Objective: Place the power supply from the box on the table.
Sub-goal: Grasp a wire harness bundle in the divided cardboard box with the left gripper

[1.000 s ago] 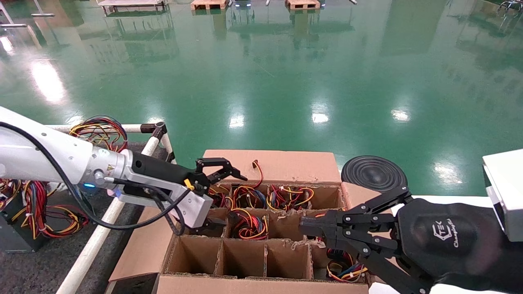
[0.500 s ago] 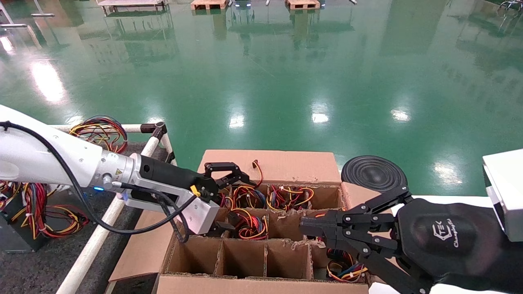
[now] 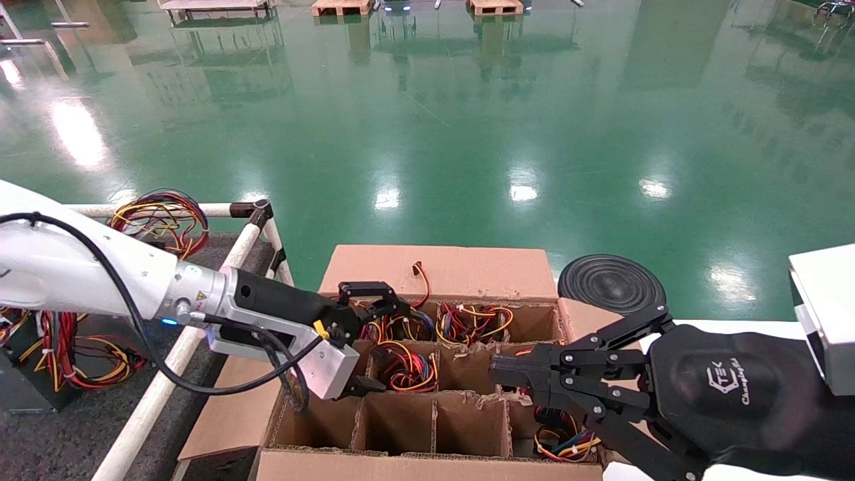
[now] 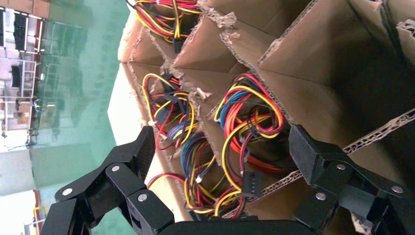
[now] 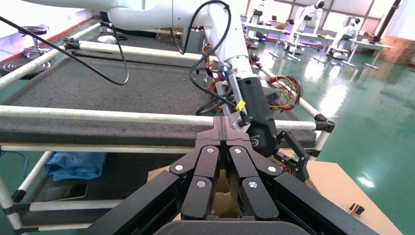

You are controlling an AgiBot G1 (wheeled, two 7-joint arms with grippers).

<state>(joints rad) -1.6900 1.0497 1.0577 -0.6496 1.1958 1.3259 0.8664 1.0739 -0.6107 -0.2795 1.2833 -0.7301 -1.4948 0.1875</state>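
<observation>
Glossy green workshop floor (image 3: 467, 133) fills the background, with wooden pallets along its far edge. The box (image 3: 441, 267), a brown corrugated carton with cardboard dividers, stands in the foreground; its far flap lies folded outward. The counter (image 3: 60, 434), a dark grey felt top edged by white tube rails (image 3: 160, 394) with black joints, adjoins the box on the robot's left.

Readable marking: a logo on the right arm's black wrist housing (image 3: 728, 384) reads roughly "TEK", with a script word beneath that is not legible. A small yellow warning triangle sits on the left arm's wrist collar.

Left gripper (image 3: 374, 337): the arm reaches from the counter side across the box's left edge, forearm tilted downward. The jaws are spread wide and straddle wire bundles (image 4: 244, 142) in the far-left cells; the left wrist view shows no contact between the fingertips and the wires.

Right gripper (image 3: 497, 371): the arm extends from the right over the box's right-hand cells, held level. The jaws are closed together and hold nothing, as the right wrist view confirms.

The power supply remains in the box: only red, yellow, blue and black wire bundles show in the cells, the grey housings hidden below. Other wired units (image 3: 60, 354) lie on the counter near its left edge, and a black ribbed disc (image 3: 611, 284) lies past the box's far-right corner.
</observation>
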